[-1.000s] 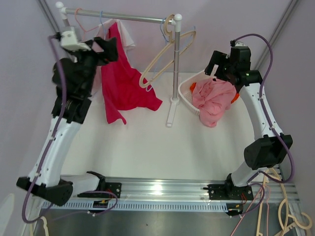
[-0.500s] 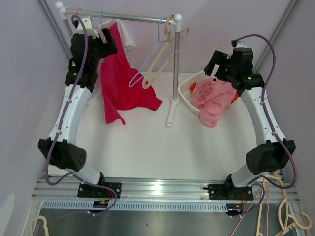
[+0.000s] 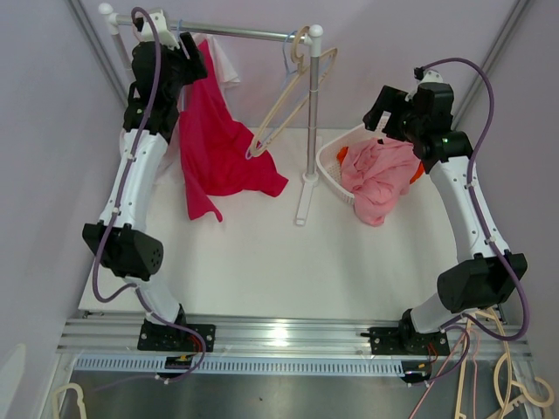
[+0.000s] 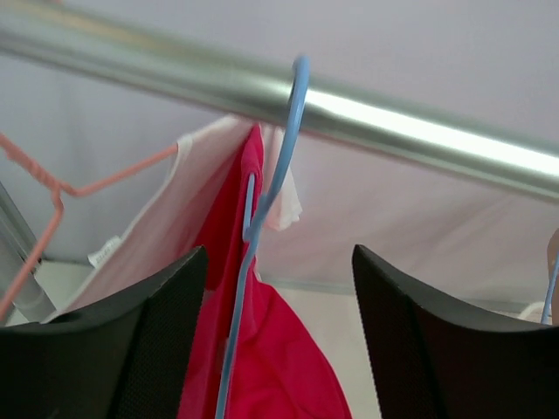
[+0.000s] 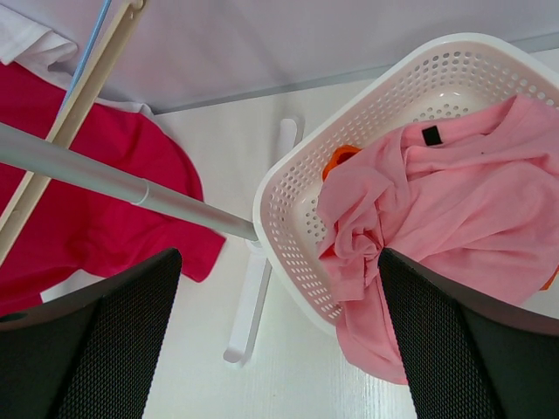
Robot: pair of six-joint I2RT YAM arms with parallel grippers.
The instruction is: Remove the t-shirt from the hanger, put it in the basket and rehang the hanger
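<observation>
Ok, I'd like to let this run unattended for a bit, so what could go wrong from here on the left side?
1. The left gripper is open astride the hook of the blue hanger, with the red t-shirt behind it. Closing and pulling here may lift the hanger off the rail with the shirt still on it.
2. A white garment hangs right beside the red one and could get caught too.

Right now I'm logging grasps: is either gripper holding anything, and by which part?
Nothing is held. The left gripper has open jaws, the blue hanger showing between them untouched; the right gripper has open jaws above the basket.
</observation>
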